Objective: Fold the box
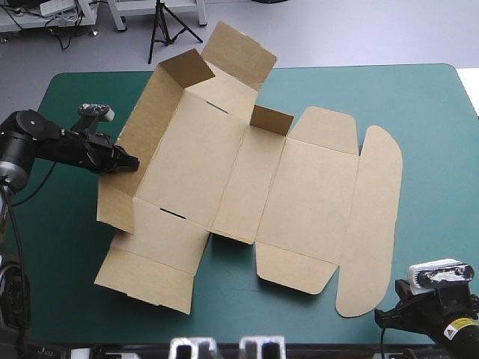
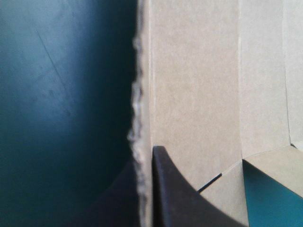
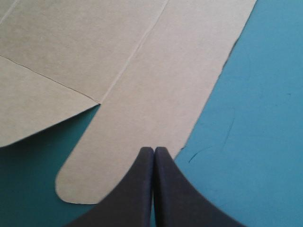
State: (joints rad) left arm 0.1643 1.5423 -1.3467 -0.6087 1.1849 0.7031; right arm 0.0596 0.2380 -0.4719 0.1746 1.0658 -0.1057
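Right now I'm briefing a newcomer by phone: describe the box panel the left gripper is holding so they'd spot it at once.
On the teal-green table lies the brown box, mostly flat. At its left end one long wall stands raised, the left gripper shut on its edge. Unlike the rounded flap at the right end, which lies flat, it tilts up.

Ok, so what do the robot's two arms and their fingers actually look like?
Both arms are black. The left arm has a rounded, drum-like joint housing. The right arm carries a small yellow label, its print too small to read. The right gripper ends in two broad black fingers, curved like fins and tapering to a point; the left gripper has the same kind.
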